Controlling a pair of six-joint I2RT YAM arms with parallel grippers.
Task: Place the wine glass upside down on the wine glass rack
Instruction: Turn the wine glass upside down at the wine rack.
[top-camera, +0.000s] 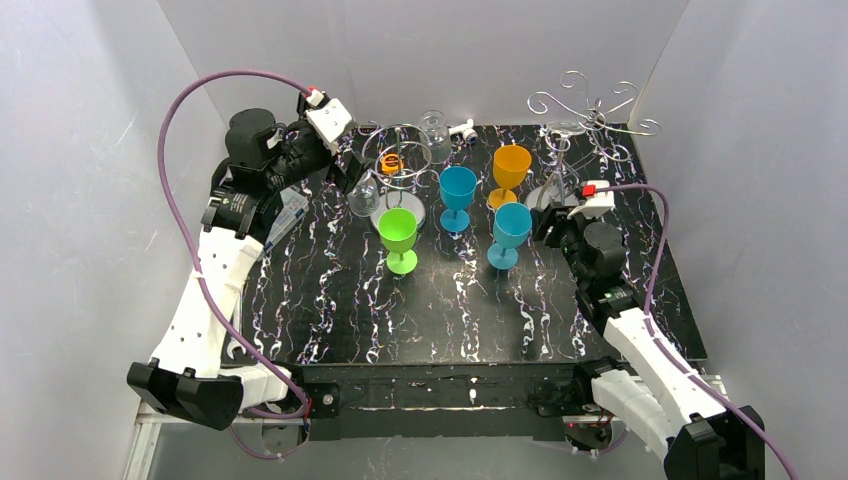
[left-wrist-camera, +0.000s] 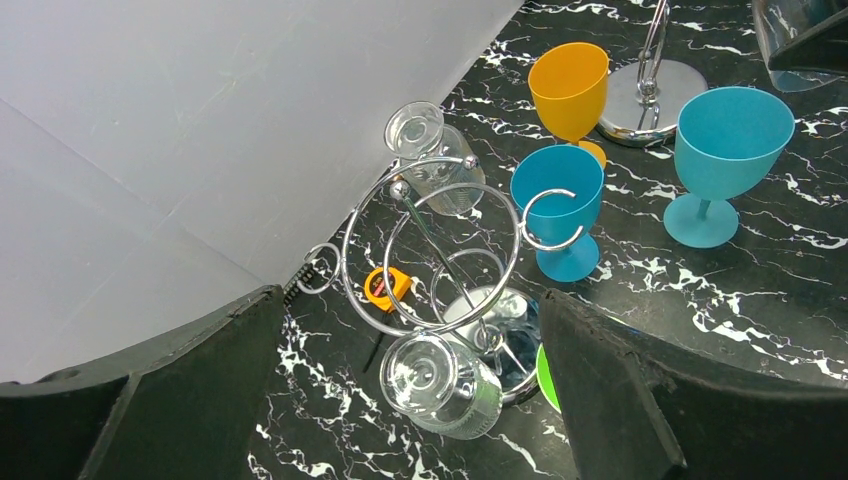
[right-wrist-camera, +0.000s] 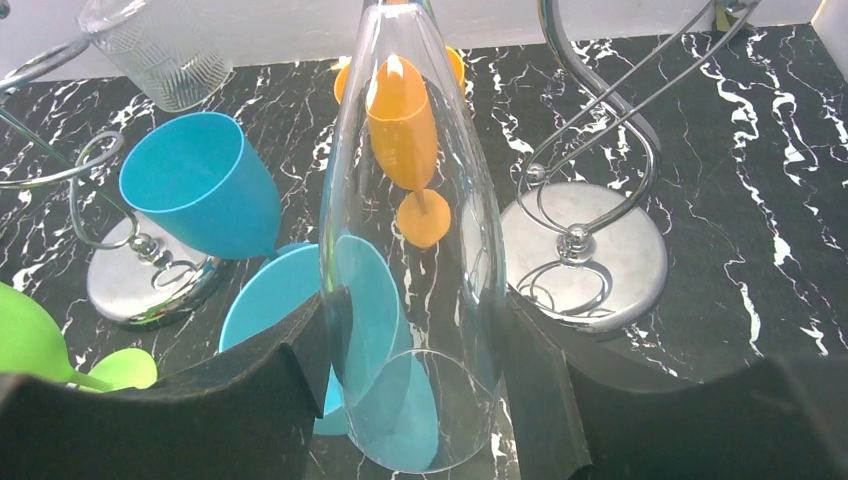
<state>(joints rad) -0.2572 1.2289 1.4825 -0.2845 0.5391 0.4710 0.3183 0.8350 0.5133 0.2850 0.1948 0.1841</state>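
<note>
A clear wine glass (right-wrist-camera: 415, 250) sits between the fingers of my right gripper (right-wrist-camera: 420, 340), which is shut on its bowl. The rim faces down toward the table and the narrow end points up. In the top view the wine glass (top-camera: 556, 185) lies just in front of the rack's round base. The wine glass rack (top-camera: 590, 105) is a tall silver stand with scroll arms at the back right, and its base (right-wrist-camera: 590, 250) is right of the glass. My left gripper (left-wrist-camera: 410, 300) is open at the back left, above a shorter loop stand.
The shorter loop stand (top-camera: 400, 165) carries two clear ribbed glasses (left-wrist-camera: 445, 385) (left-wrist-camera: 430, 150). A green goblet (top-camera: 398, 235), two teal goblets (top-camera: 457, 195) (top-camera: 510, 232) and an orange goblet (top-camera: 511, 170) stand mid-table. An orange tape measure (left-wrist-camera: 385, 288) lies behind the loop stand. White walls surround the table.
</note>
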